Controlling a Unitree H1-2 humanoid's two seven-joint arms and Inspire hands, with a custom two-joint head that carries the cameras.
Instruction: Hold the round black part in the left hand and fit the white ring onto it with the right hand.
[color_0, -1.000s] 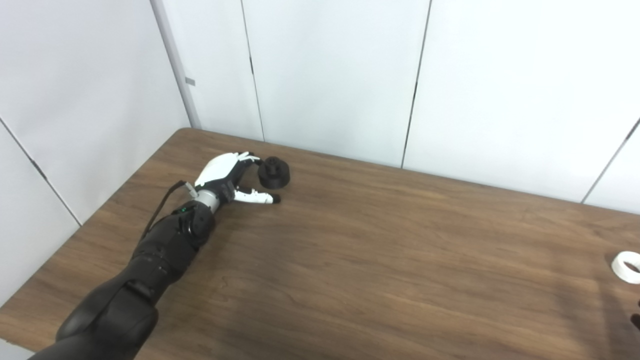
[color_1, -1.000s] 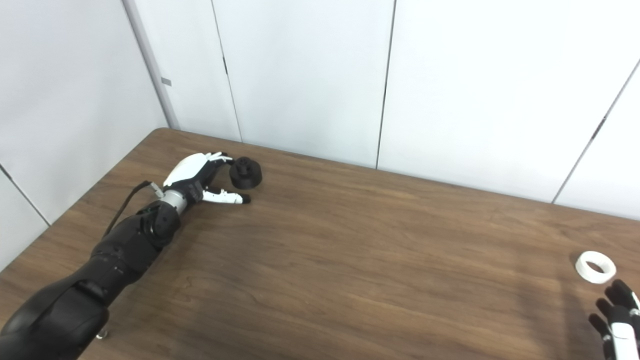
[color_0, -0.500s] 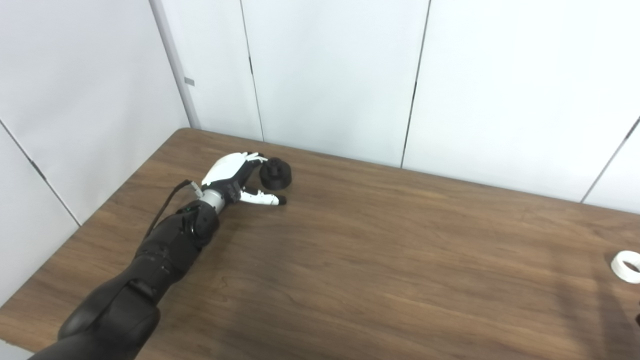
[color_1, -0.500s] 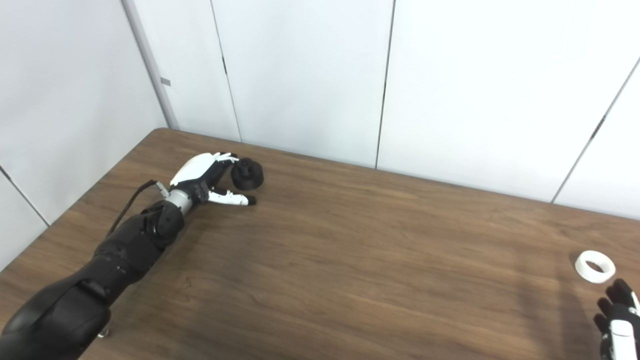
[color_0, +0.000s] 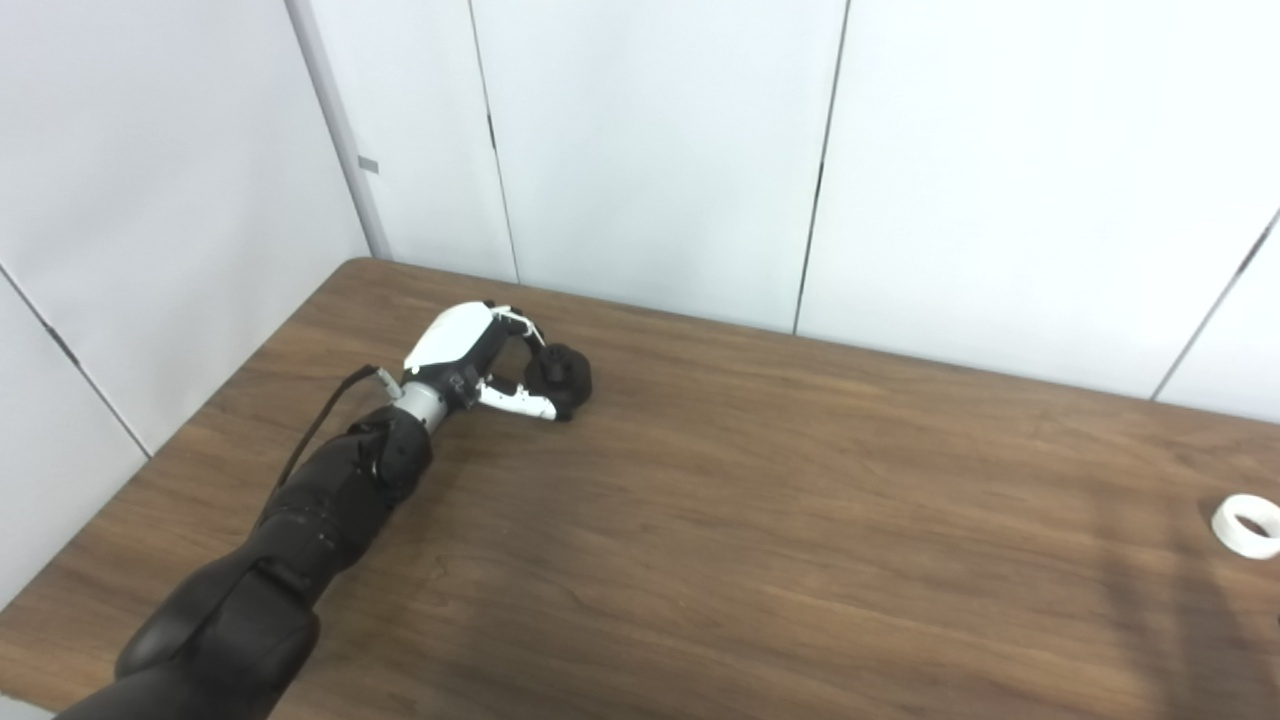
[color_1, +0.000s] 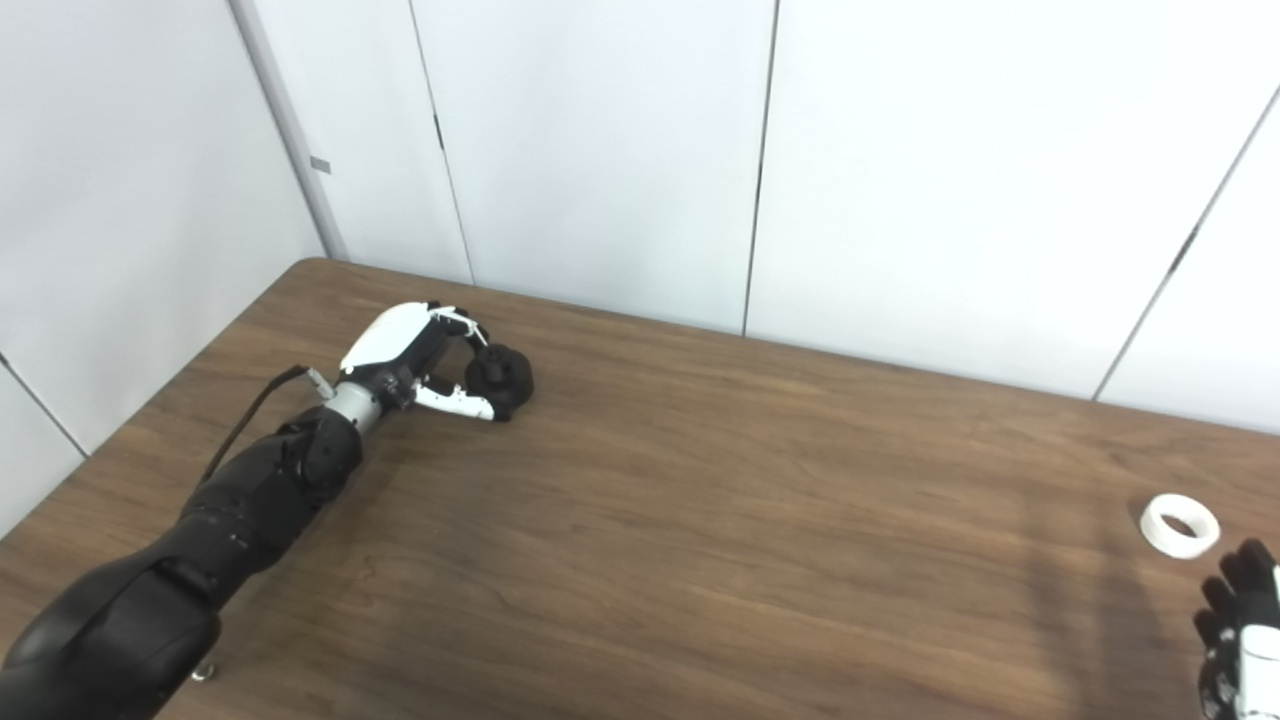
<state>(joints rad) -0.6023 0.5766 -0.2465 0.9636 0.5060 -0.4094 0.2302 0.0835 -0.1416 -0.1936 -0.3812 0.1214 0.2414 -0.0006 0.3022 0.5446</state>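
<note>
The round black part (color_0: 562, 374) rests on the brown table (color_0: 760, 520) at the far left. My left hand (color_0: 470, 352) wraps it: the fingers (color_0: 522, 326) arch onto its top and the thumb presses its near side. Whether it has left the table I cannot tell. The white ring (color_1: 1180, 524) lies flat at the table's far right. My right hand (color_1: 1240, 635) shows only in the right eye view, at the bottom right corner just short of the ring, fingers apart and holding nothing.
White wall panels (color_0: 650, 150) rise close behind the table's far edge and along its left side. A black cable (color_0: 320, 425) loops off the left wrist. Wide bare wood separates the part from the ring.
The left hand's fingers and thumb have closed from spread beside the black part onto it, and the part has shifted slightly nearer. The camera has turned a little right. The right hand has barely moved.
</note>
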